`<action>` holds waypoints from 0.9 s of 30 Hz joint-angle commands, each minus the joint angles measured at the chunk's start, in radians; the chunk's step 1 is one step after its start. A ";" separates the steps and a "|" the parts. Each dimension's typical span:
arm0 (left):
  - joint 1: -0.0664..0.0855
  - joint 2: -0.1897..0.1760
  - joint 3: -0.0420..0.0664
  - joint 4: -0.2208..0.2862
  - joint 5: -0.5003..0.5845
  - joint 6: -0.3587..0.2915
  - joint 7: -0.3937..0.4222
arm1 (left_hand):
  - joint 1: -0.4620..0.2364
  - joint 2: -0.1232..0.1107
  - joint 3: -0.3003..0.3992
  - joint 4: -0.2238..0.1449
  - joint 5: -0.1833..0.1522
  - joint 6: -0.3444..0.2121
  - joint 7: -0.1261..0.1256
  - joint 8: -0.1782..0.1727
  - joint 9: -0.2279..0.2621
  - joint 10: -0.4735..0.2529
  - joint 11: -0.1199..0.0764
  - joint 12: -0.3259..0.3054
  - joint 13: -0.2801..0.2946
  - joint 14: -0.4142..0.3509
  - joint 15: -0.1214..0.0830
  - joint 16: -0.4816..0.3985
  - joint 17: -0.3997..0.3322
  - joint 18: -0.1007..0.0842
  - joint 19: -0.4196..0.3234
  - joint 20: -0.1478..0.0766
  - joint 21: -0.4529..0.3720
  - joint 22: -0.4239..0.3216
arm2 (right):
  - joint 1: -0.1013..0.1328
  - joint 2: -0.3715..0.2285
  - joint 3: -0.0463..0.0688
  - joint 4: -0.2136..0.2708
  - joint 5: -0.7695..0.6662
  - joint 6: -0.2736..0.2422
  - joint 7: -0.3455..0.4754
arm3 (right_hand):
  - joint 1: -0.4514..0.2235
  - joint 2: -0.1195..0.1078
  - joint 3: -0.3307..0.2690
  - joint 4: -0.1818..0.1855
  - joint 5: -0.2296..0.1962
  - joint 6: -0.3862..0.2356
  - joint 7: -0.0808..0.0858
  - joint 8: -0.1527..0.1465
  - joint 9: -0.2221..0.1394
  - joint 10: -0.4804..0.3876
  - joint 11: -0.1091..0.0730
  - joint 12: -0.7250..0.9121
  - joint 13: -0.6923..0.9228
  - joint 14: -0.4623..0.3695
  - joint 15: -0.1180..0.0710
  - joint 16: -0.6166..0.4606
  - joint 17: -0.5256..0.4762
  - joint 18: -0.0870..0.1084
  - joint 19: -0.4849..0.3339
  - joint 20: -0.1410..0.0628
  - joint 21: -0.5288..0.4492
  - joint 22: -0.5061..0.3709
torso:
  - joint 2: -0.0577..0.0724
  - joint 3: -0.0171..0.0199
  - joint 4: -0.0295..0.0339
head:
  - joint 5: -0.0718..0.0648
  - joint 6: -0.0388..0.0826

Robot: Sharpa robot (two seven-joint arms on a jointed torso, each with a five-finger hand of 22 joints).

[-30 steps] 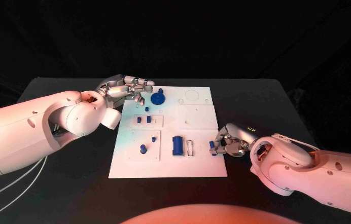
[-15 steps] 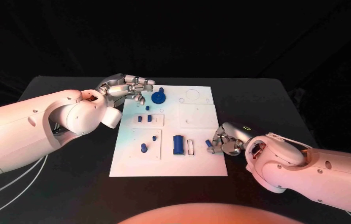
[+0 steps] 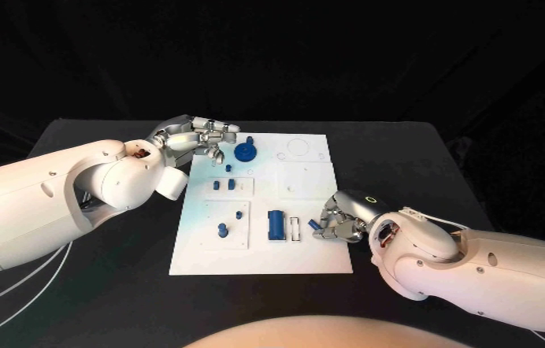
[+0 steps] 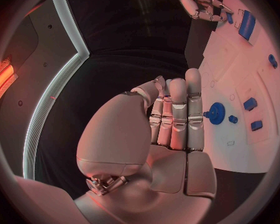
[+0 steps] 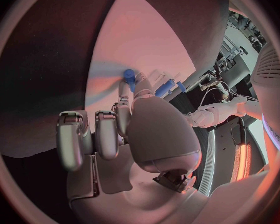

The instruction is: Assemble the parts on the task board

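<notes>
The white task board (image 3: pixel 306 183) lies mid-table. Over its near right part my right hand (image 3: pixel 337 223) pinches a small blue part (image 3: pixel 315 224) at its fingertips, just right of an empty narrow slot (image 3: pixel 295 229). In the right wrist view the blue part (image 5: pixel 129 76) sticks out past the fingertips (image 5: pixel 124 92). A blue rectangular block (image 3: pixel 276 225) stands left of the slot. My left hand (image 3: pixel 199 137) hovers at the board's far left corner, holding nothing, fingers straight and side by side (image 4: pixel 177 114). A blue gear (image 3: pixel 246 153) sits just right of it.
Two small blue pegs (image 3: pixel 224 183) stand in the board's left middle plate, and two more small blue pieces (image 3: pixel 231 222) lie on the near left plate. The board's right half has bare round recesses (image 3: pixel 298 147). Black table (image 3: pixel 398 159) surrounds the board.
My right hand has moved left from the board's right edge onto the board, carrying the small blue part close to the narrow slot. The left hand has stayed put.
</notes>
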State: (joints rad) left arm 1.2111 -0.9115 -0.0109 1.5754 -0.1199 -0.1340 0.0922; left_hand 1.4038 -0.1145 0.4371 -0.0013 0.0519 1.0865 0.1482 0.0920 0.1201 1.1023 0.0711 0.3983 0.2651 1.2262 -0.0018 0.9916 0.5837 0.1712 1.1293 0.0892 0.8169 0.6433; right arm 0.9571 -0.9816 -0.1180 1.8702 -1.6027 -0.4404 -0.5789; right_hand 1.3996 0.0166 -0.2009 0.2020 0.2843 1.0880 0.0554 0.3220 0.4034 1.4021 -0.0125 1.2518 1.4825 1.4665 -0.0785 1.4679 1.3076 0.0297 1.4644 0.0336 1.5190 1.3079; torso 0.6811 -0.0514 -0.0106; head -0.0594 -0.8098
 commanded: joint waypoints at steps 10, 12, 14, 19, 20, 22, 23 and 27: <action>0.000 0.001 0.001 0.004 -0.001 0.022 -0.003 | -0.011 0.000 -0.004 0.000 -0.001 -0.004 -0.002 -0.001 -0.001 -0.010 0.000 0.004 0.002 -0.009 -0.001 -0.004 -0.001 0.013 0.007 -0.003 -0.005 -0.002 | -0.014 0.021 -0.011 -0.015 -0.101 0.146 -0.118 | 0.090 0.014 0.056 -0.031 0.103 -0.008 -0.006 -0.017 -0.009 -0.004 -0.011 -0.019 -0.189 0.070 -0.006 0.003 0.098 -0.019 0.085 -0.004 0.000 0.248 | 0.000 0.0003 0.0010 | 0.001 -0.001; 0.000 0.001 0.001 0.004 -0.002 0.022 -0.004 | -0.011 0.000 -0.004 0.000 -0.001 -0.004 -0.002 -0.001 -0.001 -0.010 0.000 0.004 0.002 -0.009 -0.001 -0.004 -0.001 0.013 0.007 -0.003 -0.005 -0.002 | -0.014 0.021 -0.011 -0.013 -0.103 0.139 -0.125 | 0.114 0.017 0.085 -0.039 0.122 -0.008 -0.007 -0.019 -0.010 -0.005 -0.013 -0.021 -0.189 0.070 -0.008 0.004 0.100 -0.019 0.086 -0.006 0.002 0.249 | 0.000 0.0002 0.0007 | 0.002 0.000; 0.000 0.001 0.001 0.004 -0.002 0.023 -0.004 | -0.011 0.000 -0.004 0.000 -0.001 -0.004 -0.002 -0.001 -0.001 -0.010 0.000 0.004 0.002 -0.009 -0.001 -0.004 -0.001 0.013 0.007 -0.003 -0.005 -0.002 | -0.014 0.020 -0.011 -0.008 -0.102 0.125 -0.132 | 0.122 0.017 0.110 -0.038 0.135 -0.007 -0.007 -0.020 -0.009 -0.004 -0.014 -0.021 -0.188 0.071 -0.008 0.005 0.102 -0.020 0.087 -0.007 0.006 0.250 | 0.000 0.0002 0.0004 | 0.003 -0.001; 0.000 0.001 0.001 0.004 -0.003 0.023 -0.005 | -0.011 0.000 -0.004 0.000 -0.001 -0.004 -0.002 -0.001 -0.001 -0.010 0.000 0.004 0.002 -0.009 -0.001 -0.004 -0.001 0.013 0.007 -0.003 -0.005 -0.002 | -0.014 0.009 -0.010 0.012 -0.068 0.083 -0.142 | 0.108 -0.010 0.179 -0.019 0.179 -0.004 -0.009 -0.016 -0.003 0.005 -0.017 -0.018 -0.184 0.072 -0.009 0.009 0.109 -0.022 0.092 -0.009 0.017 0.253 | -0.001 -0.0004 -0.0001 | 0.003 -0.001; 0.000 0.001 0.001 0.004 -0.003 0.023 -0.005 | -0.011 0.000 -0.004 0.000 -0.001 -0.005 -0.002 -0.001 -0.002 -0.011 0.000 0.004 0.002 -0.009 -0.001 -0.004 -0.002 0.013 0.007 -0.003 -0.005 -0.002 | -0.014 0.006 -0.010 0.017 -0.057 0.075 -0.143 | 0.105 -0.016 0.192 -0.015 0.181 -0.005 -0.010 -0.015 -0.002 0.006 -0.017 -0.018 -0.184 0.073 -0.009 0.010 0.110 -0.022 0.092 -0.009 0.018 0.253 | 0.000 -0.0006 -0.0002 | 0.003 0.000; 0.000 0.001 0.001 0.004 -0.003 0.024 -0.005 | -0.011 0.001 -0.005 0.000 -0.001 -0.005 -0.002 -0.001 -0.002 -0.011 0.000 0.004 0.001 -0.009 -0.001 -0.004 -0.002 0.013 0.007 -0.003 -0.005 -0.002 | -0.013 0.003 -0.009 0.023 -0.039 0.064 -0.143 | 0.098 -0.029 0.224 -0.008 0.187 -0.006 -0.010 -0.013 0.002 0.007 -0.017 -0.019 -0.184 0.073 -0.010 0.010 0.111 -0.023 0.093 -0.010 0.019 0.253 | -0.001 -0.0005 -0.0001 | 0.003 0.000; 0.000 0.002 0.001 0.004 -0.003 0.024 -0.005 | -0.011 0.001 -0.005 0.000 -0.001 -0.005 -0.002 -0.001 -0.002 -0.011 0.000 0.004 0.001 -0.009 -0.001 -0.004 -0.002 0.013 0.007 -0.003 -0.005 -0.002 | -0.012 0.001 -0.008 0.027 -0.027 0.057 -0.142 | 0.095 -0.035 0.240 -0.005 0.192 -0.006 -0.009 -0.012 0.004 0.008 -0.017 -0.020 -0.183 0.073 -0.009 0.010 0.110 -0.023 0.093 -0.010 0.019 0.253 | 0.000 -0.0006 0.0001 | 0.004 0.000; 0.000 0.002 0.000 0.004 -0.004 0.024 -0.006 | -0.011 0.001 -0.005 0.000 -0.001 -0.005 -0.002 -0.001 -0.002 -0.011 0.000 0.004 0.001 -0.009 -0.001 -0.004 -0.002 0.013 0.007 -0.003 -0.005 -0.002 | -0.007 -0.006 -0.006 0.041 0.026 0.023 -0.138 | 0.077 -0.066 0.309 0.003 0.195 -0.009 -0.010 -0.006 0.014 0.010 -0.015 -0.021 -0.183 0.073 -0.010 0.010 0.111 -0.022 0.093 -0.009 0.018 0.253 | 0.000 -0.0002 0.0004 | 0.003 0.002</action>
State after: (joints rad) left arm 1.2111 -0.9113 -0.0109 1.5770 -0.1207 -0.1280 0.0849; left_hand 1.4038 -0.1145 0.4372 -0.0013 0.0519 1.0865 0.1482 0.0920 0.1193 1.0952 0.0709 0.3983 0.2657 1.2262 -0.0019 0.9916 0.5827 0.1712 1.1293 0.0892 0.8169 0.6422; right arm 0.9557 -0.9835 -0.1180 1.9159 -1.6548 -0.4206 -0.6547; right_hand 1.4719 -0.0557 0.0358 0.2512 0.4762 1.0760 0.0448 0.3057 0.4049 1.4014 -0.0207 1.2291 1.4429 1.4665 -0.0786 1.4721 1.3074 0.0140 1.4681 0.0300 1.5314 1.3075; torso 0.6807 -0.0515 -0.0104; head -0.0557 -0.8089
